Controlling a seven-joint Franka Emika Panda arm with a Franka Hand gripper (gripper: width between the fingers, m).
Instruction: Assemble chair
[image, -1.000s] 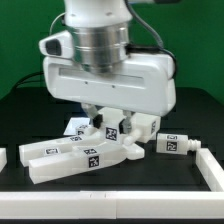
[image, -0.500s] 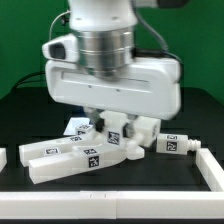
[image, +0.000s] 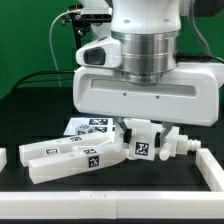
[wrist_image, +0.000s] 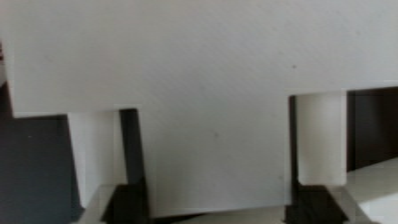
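Wrist view's almost all white: a chair panel (wrist_image: 214, 70) fills it between the fingers (wrist_image: 93, 160) of the gripper (wrist_image: 206, 165), and the jaws pinch it. Exterior view, they show on either side of a tagged chair piece (image: 143, 149), toward the exterior view's right on the black table (image: 20, 120), green backdrop (image: 30, 40) behind.

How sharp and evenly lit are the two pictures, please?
Exterior view: the arm's white housing is bright and nearly washed out, while the tagged parts below stay legible. Wrist view: a white panel fills the frame, soft and featureless.
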